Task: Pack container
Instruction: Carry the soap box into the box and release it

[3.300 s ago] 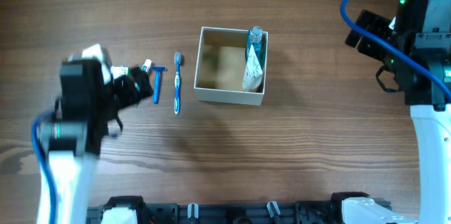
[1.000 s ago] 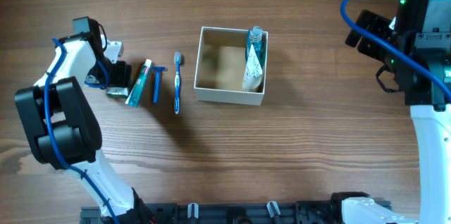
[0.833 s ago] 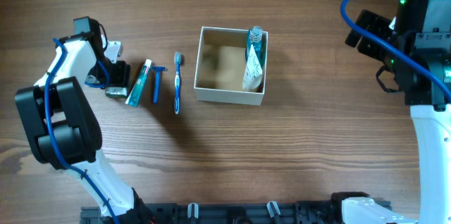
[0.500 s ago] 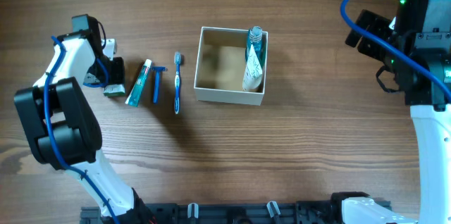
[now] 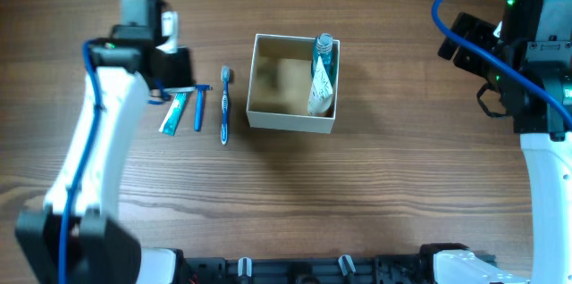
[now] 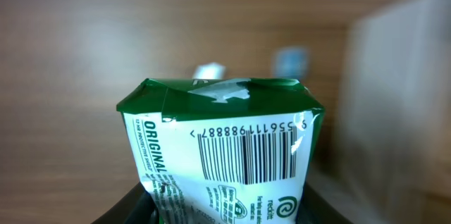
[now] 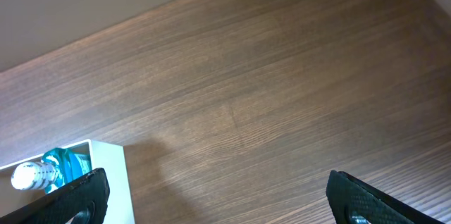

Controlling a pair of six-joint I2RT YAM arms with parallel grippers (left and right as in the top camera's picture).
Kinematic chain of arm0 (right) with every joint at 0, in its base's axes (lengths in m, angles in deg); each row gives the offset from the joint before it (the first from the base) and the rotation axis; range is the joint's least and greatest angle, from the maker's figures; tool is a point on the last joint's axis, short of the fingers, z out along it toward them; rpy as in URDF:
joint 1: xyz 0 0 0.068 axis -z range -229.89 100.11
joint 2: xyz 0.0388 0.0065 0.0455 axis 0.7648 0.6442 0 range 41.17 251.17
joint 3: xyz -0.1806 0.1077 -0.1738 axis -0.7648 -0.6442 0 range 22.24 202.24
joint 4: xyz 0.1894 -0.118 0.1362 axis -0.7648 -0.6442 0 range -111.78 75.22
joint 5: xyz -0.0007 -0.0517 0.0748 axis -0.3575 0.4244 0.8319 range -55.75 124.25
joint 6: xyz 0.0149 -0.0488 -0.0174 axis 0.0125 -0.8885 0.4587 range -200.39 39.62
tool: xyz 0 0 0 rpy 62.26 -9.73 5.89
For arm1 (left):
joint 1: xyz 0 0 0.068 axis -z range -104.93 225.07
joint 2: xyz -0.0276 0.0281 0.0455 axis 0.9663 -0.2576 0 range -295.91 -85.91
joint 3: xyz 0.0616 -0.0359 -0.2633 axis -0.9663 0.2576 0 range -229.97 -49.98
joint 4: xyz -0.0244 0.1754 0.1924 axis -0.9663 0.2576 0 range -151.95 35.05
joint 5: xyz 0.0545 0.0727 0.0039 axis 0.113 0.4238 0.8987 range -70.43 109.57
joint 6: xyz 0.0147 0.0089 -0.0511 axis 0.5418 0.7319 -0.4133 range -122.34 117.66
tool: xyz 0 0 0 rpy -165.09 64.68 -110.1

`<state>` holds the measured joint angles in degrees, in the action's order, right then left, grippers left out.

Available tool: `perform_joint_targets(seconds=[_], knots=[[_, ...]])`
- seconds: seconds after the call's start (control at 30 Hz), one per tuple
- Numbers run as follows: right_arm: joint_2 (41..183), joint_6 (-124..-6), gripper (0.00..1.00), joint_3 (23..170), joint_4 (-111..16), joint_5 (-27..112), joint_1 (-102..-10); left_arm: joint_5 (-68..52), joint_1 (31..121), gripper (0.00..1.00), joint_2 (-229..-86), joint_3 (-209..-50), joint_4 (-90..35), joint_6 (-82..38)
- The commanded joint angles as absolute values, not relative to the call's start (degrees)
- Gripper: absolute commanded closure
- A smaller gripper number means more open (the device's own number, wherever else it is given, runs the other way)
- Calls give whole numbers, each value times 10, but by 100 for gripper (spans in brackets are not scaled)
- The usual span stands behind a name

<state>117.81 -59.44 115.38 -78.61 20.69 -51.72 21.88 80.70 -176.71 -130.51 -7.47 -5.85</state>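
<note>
The container is a white-walled square box with a tan inside, standing mid-table. A blue bottle and a white tube lean at its right wall. My left gripper hovers left of the box, above the toiletries on the table. It is shut on a green and white packet with a barcode, which fills the left wrist view; the box blurs behind it on the right. My right gripper stands open and empty at the far right, away from the container.
On the table left of the box lie a toothpaste tube, a blue razor and a blue toothbrush, side by side. The right arm stands along the right edge.
My left gripper closed on the packet lying left of the toothpaste, then lifted it and swung right toward the box. The right arm has not moved.
</note>
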Motion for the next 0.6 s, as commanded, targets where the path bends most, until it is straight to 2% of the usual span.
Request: perform_joint_targets(seconds=[0.0,0.2,0.57], knots=[[1175,-593,0,1164,-784,208,-517,218,911,58,-1718,-1318,-102,-141],[1175,-594,0,1164,-785,207,-517,223,1020,56,-1762,-1317,-180,-183],[1175,-593,0,1164,-785,207,-517,181,1038,54,-1914,-1317,-277,-225]])
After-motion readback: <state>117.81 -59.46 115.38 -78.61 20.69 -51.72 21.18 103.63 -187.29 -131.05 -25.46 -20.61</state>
